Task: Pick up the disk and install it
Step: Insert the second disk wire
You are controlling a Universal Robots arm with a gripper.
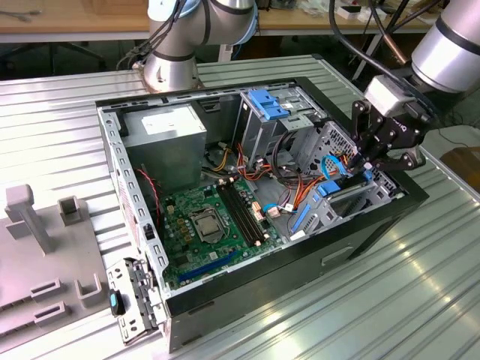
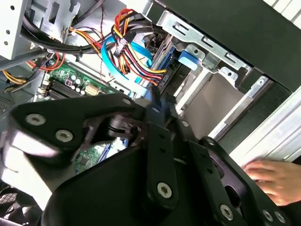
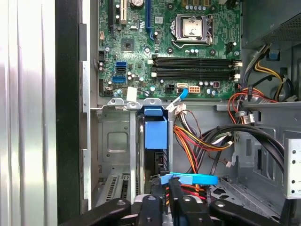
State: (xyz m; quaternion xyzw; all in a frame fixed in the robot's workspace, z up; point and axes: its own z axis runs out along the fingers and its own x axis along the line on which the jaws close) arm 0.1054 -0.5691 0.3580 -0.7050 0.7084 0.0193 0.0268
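The ribbed metal desk (image 1: 420, 300) carries an open computer case (image 1: 255, 202) lying on its side, motherboard (image 1: 210, 225) facing up. At the exterior view's right, the arm's gripper (image 1: 365, 163) hangs over the drive cage (image 1: 352, 199) at the case's right end. The disk (image 3: 155, 134), in its blue carrier, stands on edge down in a slot of that cage, its blue tab (image 2: 186, 57) beside the bundled cables (image 2: 131, 52). The jaws are nearly shut, but I cannot tell whether they are still moving or already pinching it. A person's hand (image 2: 275, 176) rests on the desk just outside the case.
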